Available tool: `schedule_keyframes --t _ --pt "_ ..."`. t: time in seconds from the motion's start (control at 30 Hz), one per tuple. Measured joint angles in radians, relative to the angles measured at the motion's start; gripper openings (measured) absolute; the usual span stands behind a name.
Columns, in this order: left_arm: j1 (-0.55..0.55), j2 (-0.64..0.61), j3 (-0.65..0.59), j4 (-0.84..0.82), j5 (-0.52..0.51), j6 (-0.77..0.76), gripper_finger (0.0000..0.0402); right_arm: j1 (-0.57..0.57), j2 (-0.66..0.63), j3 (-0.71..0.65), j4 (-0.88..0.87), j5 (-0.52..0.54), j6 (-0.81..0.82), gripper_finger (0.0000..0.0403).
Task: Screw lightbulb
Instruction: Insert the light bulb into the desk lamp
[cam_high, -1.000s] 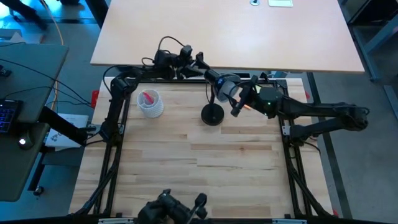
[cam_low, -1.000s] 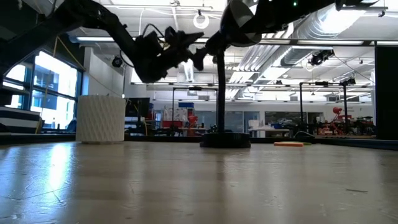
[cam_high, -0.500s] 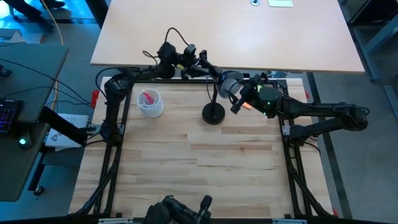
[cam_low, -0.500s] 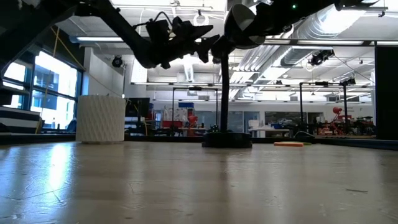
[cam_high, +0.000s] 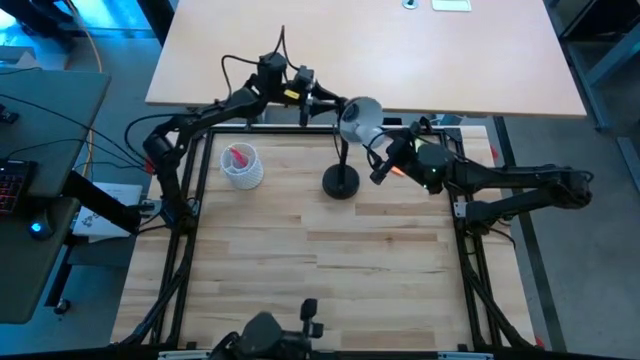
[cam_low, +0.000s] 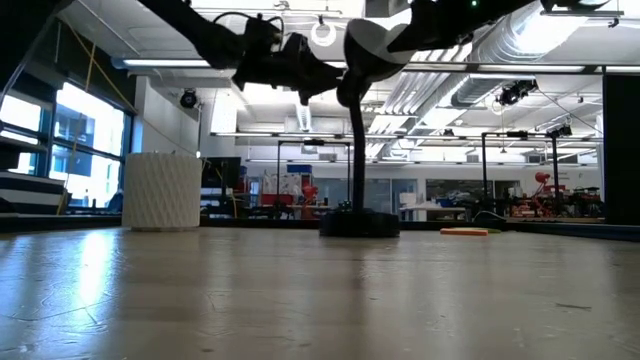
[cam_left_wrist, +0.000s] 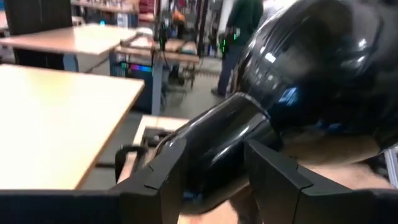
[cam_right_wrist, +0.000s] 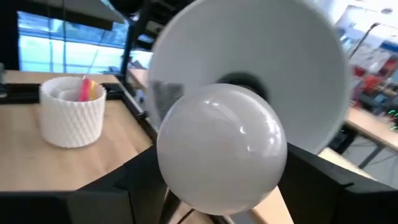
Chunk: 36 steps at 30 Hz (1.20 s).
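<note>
Showing lightbulb in right tool; high view shows it.

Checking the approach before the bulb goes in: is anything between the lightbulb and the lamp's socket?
Nothing visible: the lightbulb, held in the right gripper, sits directly before the lamp shade's dark socket opening.

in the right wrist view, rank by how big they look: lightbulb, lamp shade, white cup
1. lamp shade
2. lightbulb, though it sits nearest the camera, which inflates it
3. white cup, farther off
</note>
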Motion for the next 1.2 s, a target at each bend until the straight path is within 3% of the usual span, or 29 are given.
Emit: schedule_keyframes --t 0.47,0.63,0.8,0.93,1.03,1.2 --pt "-0.073 -0.030 -0.008 -0.188 -0.025 0.064 0.0154 0.064 0.042 0.016 0.023 0.081 -0.010 0.0257" --pt "-0.093 -0.036 -0.005 -0.264 -0.047 0.164 0.0154 0.110 0.068 0.049 0.018 0.222 -0.097 0.0257" --pt "-0.076 -0.035 -0.005 -0.274 -0.146 0.218 0.0154 0.129 0.068 0.098 -0.047 0.272 -0.104 0.0257" --pt "-0.026 -0.035 -0.005 -0.242 -0.151 0.213 0.0154 0.118 0.068 0.122 -0.084 0.266 -0.092 0.0257" --pt "0.012 -0.035 -0.005 -0.169 -0.104 0.171 0.0154 0.085 0.068 0.131 -0.101 0.236 -0.088 0.0257" --pt "0.039 0.017 -0.003 0.041 0.105 0.011 0.0154 0.033 0.080 0.159 -0.141 0.186 -0.003 0.0257"
